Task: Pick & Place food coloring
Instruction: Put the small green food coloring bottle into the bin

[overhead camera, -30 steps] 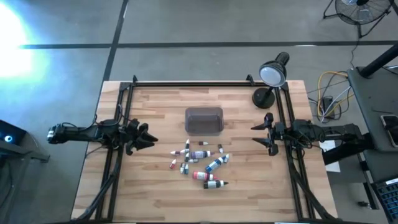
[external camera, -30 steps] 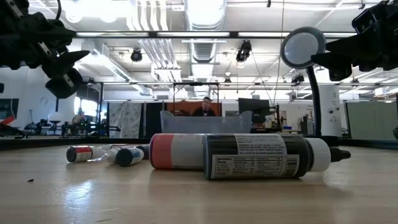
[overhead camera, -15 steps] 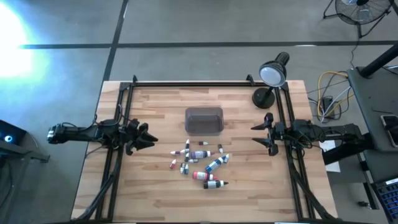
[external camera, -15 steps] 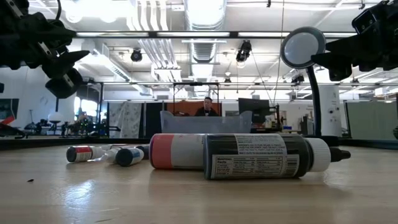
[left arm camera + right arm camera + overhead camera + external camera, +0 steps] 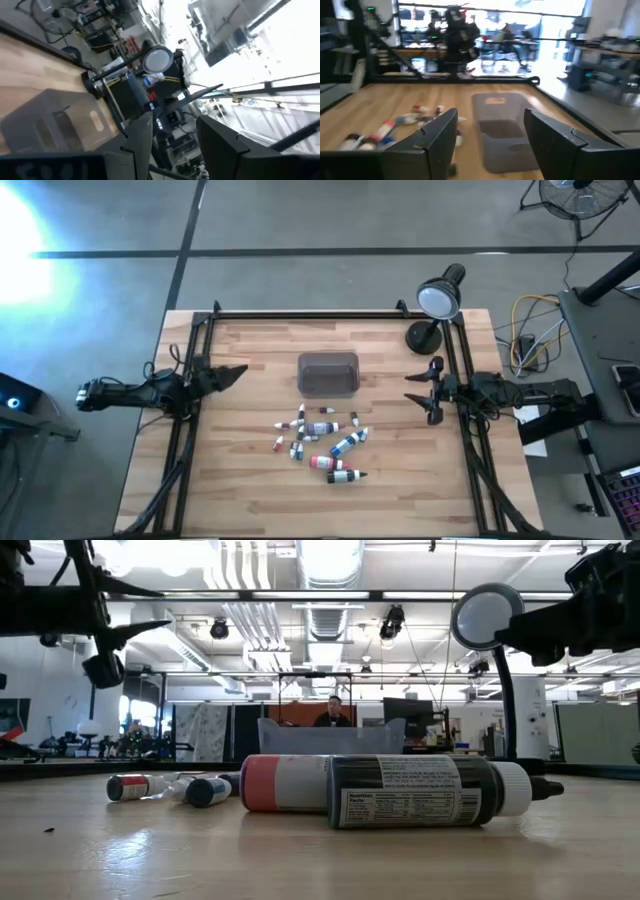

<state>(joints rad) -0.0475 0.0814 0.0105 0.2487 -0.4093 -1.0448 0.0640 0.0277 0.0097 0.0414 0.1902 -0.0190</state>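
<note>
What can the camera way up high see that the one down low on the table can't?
Only the high view shows the whole pile of little bottles and both arms from above: the left gripper at the table's left side, the right gripper at its right side, both open. Only the low view shows the room behind the table, with a person in it, and the label on the black bottle. Both show the grey tray and the lamp.

Bare table (image 5: 240,470) flanks the food coloring (image 5: 322,438) (tray (image 5: 328,373) just behind).
</note>
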